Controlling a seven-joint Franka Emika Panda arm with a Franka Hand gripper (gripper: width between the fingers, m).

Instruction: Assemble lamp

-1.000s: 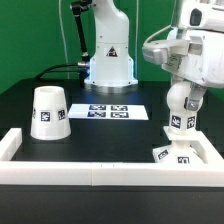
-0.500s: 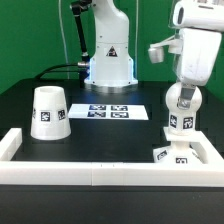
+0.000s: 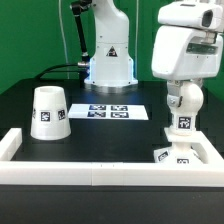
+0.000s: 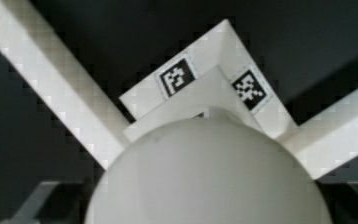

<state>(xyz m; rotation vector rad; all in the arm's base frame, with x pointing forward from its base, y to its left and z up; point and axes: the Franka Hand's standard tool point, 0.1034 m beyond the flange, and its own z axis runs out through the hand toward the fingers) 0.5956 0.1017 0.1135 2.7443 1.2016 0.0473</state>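
Note:
The ball-shaped bulb (image 3: pixel 182 104) stands upright on the small square tagged base (image 3: pixel 176 153) at the exterior view's right, inside the corner of the white border. My gripper (image 3: pixel 179 86) comes straight down over the bulb, its fingers on either side of the ball, shut on it. In the wrist view the bulb (image 4: pixel 202 170) fills the space between the fingers of the gripper (image 4: pixel 194 208), and the base (image 4: pixel 208 82) shows beyond it with two tags. The cone shade (image 3: pixel 48 112) stands alone at the exterior view's left.
The marker board (image 3: pixel 108 111) lies in the middle of the black table. The long white border (image 3: pixel 100 170) runs along the front and turns up at both ends. The arm's pedestal (image 3: pixel 108 62) stands at the back.
The hand has turned about its upright axis above the bulb, its body swinging toward the exterior view's left. The bulb's tag has shifted slightly left. Bulb, base and shade stay in place.

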